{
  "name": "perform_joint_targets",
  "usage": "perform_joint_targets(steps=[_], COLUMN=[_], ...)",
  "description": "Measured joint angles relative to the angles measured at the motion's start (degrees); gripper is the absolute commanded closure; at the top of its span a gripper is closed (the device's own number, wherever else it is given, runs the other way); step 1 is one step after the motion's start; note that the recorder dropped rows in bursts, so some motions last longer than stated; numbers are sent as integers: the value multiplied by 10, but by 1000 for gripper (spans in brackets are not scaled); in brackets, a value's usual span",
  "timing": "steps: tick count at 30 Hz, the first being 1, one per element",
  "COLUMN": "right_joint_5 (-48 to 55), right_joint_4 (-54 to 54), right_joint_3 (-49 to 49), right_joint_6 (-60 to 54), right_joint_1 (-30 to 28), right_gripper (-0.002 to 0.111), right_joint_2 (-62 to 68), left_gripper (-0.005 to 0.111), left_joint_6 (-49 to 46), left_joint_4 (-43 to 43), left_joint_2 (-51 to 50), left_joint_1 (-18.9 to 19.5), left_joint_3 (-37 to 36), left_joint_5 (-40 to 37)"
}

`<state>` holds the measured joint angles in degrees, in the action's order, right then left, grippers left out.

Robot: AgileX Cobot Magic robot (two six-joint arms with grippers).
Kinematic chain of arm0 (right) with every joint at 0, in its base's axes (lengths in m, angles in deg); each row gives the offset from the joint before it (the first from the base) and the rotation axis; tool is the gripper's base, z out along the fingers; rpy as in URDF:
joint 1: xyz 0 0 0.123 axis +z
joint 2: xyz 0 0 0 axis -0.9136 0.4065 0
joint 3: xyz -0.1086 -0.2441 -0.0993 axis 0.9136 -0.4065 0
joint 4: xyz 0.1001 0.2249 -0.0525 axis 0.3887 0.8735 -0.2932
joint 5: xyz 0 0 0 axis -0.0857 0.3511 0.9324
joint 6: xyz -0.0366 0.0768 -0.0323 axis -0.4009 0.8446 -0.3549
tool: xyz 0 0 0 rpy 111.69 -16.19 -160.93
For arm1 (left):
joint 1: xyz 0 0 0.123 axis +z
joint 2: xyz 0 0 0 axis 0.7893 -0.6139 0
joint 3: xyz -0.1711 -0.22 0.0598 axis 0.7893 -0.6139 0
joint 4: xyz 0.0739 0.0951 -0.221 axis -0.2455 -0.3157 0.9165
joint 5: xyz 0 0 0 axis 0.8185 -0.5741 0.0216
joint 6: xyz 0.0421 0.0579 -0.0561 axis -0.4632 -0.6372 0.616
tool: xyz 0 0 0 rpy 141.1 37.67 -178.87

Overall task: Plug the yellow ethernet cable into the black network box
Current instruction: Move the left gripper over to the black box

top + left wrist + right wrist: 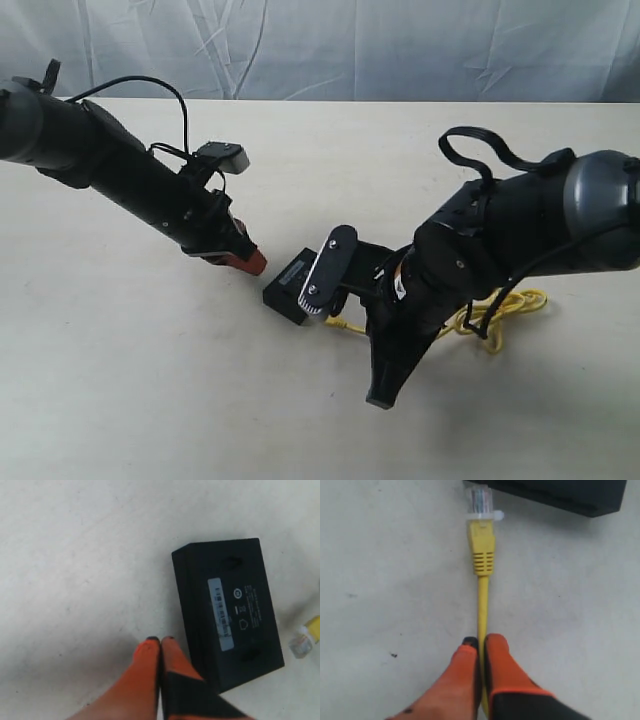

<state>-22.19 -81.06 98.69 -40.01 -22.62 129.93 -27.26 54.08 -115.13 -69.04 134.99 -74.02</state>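
The black network box (290,290) lies flat on the table at centre, its white label strip (220,613) facing up. My left gripper (255,264) is shut and empty, its orange tips (160,641) resting just beside the box's long side (192,605). My right gripper (479,641) is shut on the yellow ethernet cable (482,607), a short way behind its plug. The clear plug (480,500) points at the box's edge (555,492) and sits right at it; whether it is inside a port is hidden. The cable's knotted loop (500,308) lies behind the right arm.
The right wrist's black camera housing (328,270) hangs over the box's right end. A black robot cable (485,150) arches over the right arm. A pale cloth backdrop (350,45) closes off the far table edge.
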Motion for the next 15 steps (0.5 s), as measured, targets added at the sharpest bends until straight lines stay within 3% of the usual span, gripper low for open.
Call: perform_joint_targets(steps=[15], right_joint_5=[-17], right_joint_4=[1], right_joint_3=[0], right_joint_6=[-2], right_joint_1=[0], right_gripper=[109], right_joint_2=[18], left_gripper=[107], left_joint_6=[-1], left_joint_4=[15], left_joint_2=[-2], left_joint_1=[0], left_joint_3=[0], left_joint_5=[-7])
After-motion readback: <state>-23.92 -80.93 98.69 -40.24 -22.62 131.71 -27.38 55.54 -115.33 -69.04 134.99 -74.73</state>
